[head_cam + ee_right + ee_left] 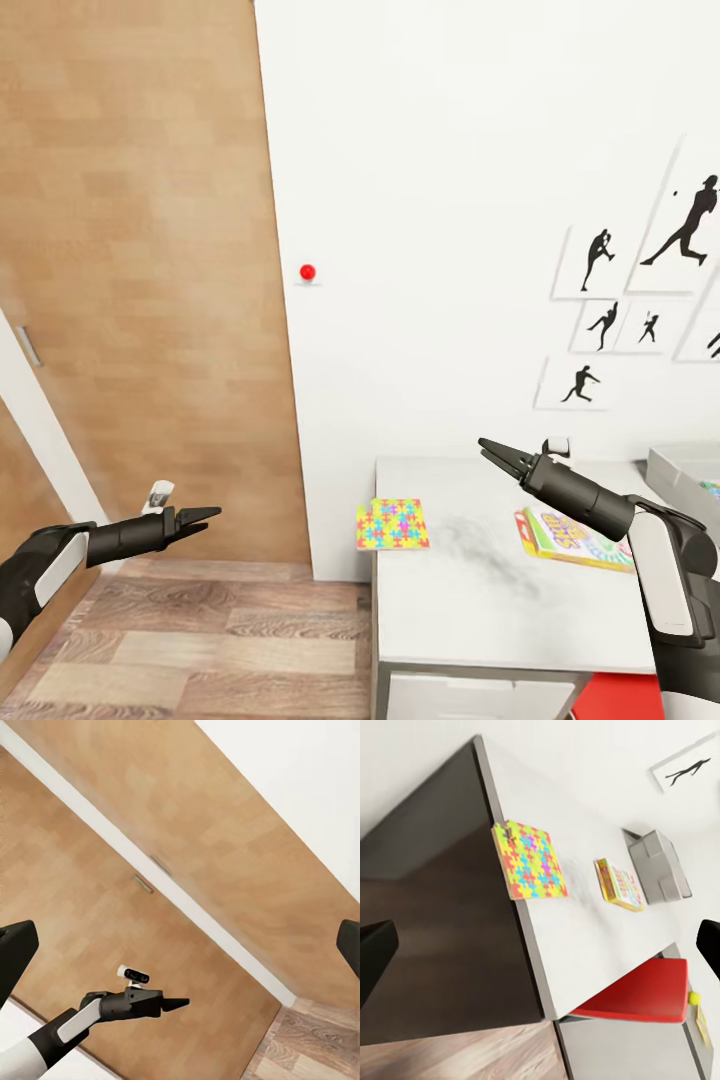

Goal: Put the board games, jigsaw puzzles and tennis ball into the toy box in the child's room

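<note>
White table (480,600), one jigsaw puzzle (392,524), one board game (572,539), left tool (205,516) open, right tool (490,449) open.

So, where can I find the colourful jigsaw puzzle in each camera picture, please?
Head view: the jigsaw puzzle lies at the table's left edge, slightly overhanging it, low and centre in the picture.
Left wrist view: the jigsaw puzzle sits upper centre, at the table's edge.
Right wrist view: not in it; this camera faces the wooden doors and the left arm.
Shared landmark: the yellow-edged board game further along the table.
</note>
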Robot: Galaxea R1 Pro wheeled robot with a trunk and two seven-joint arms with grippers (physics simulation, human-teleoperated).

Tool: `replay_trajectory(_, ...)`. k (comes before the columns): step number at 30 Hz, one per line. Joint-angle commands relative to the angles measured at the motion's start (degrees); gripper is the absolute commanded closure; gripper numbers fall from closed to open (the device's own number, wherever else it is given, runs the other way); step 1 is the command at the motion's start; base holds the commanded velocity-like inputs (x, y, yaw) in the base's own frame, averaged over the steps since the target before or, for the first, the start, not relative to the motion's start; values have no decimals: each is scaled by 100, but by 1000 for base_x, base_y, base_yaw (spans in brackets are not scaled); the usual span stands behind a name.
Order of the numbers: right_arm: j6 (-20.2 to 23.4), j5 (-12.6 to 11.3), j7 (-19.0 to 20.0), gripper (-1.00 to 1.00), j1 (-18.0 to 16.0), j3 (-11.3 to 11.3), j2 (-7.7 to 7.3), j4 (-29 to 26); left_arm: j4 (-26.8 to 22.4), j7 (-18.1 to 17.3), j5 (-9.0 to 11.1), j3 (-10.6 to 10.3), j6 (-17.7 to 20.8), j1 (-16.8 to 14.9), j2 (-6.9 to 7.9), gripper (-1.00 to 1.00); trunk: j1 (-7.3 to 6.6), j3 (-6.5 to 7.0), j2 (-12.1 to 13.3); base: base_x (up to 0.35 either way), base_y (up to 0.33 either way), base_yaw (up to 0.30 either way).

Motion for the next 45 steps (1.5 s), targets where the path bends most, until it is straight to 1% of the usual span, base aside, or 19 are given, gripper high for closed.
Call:
replay_trajectory(1, 20, 23, 30, -100, -7, -6, -3, 1, 1, 0, 46, -31, 43, -7, 7, -100, 4, -4, -13, 0, -32, 0)
replay_trajectory(9, 20, 45, 29, -100, -7, -6, -4, 5, 1, 0, 46, -31, 42, -7, 7, -100, 4, 69, -13, 0, -13, 0)
replay_trajectory(14, 20, 53, 29, -100, -7, -6, -7, 5, 1, 3, 45, -31, 41, -7, 7, -100, 4, 93, -13, 44, -3, 0)
replay_trajectory(21, -3, 64, -6, -100, -7, -6, 7, 5, 1, 9, 44, -31, 35, -7, 7, -100, 4, 103, -13, 203, -5, 0)
replay_trajectory(24, -83, 68, -18, -100, -7, -6, 9, 5, 1, 9, 46, -31, 34, -7, 7, -100, 4, 104, -13, 85, -8, 0)
replay_trajectory(30, -168, 66, -41, -100, -7, -1, 10, 5, 1, 9, 46, -31, 34, -7, 7, -100, 4, 104, -13, 31, -3, 0)
replay_trajectory(45, -191, 58, -25, -100, -7, -6, 4, 10, 1, 16, 46, -37, 26, -7, -1, -100, 4, 105, -13, 3, 0, 0)
